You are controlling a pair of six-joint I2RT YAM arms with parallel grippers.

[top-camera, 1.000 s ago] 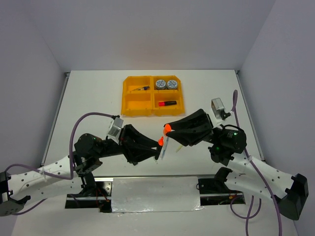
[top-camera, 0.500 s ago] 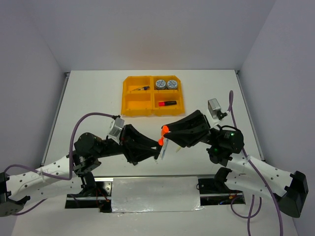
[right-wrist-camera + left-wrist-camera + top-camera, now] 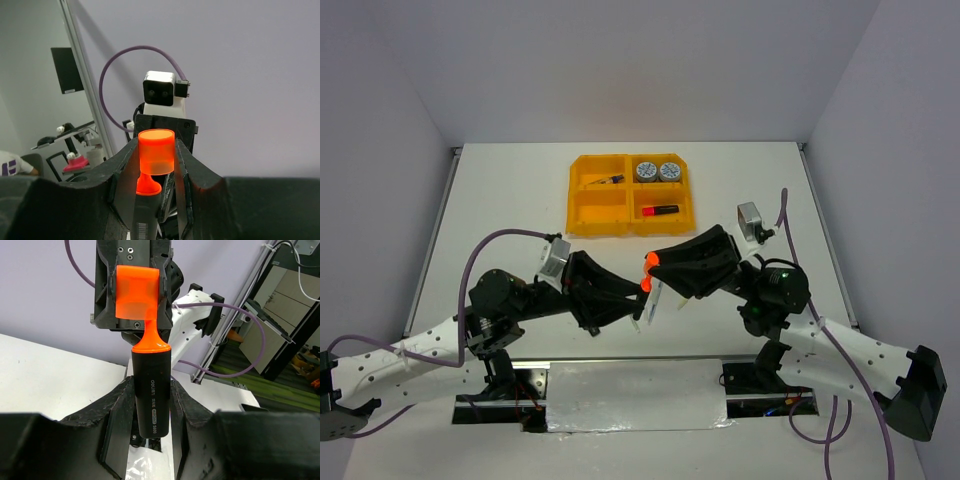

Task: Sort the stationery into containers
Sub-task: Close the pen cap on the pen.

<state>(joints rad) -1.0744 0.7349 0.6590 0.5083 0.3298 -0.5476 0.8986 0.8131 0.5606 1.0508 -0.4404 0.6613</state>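
Note:
A black highlighter (image 3: 642, 298) with an orange cap (image 3: 650, 262) is held in mid-air between both grippers, above the table's near middle. My left gripper (image 3: 638, 303) is shut on its black body (image 3: 150, 365). My right gripper (image 3: 652, 262) is shut on the orange cap (image 3: 156, 152), which sits over the orange tip (image 3: 150, 332). The left gripper (image 3: 151, 405) and the right gripper (image 3: 156, 150) face each other. The orange-yellow tray (image 3: 575, 186) lies beyond, holding two tape rolls (image 3: 646, 171) (image 3: 669, 171), a red-capped highlighter (image 3: 662, 210) and a small pen (image 3: 608, 180).
The tray's near-left compartment (image 3: 602, 211) holds nothing. A thin pale item (image 3: 684, 299) lies on the table under the right arm. White walls close in the table on three sides.
My right gripper with the orange cap has shifted slightly left, towards the left gripper. The left arm has barely moved.

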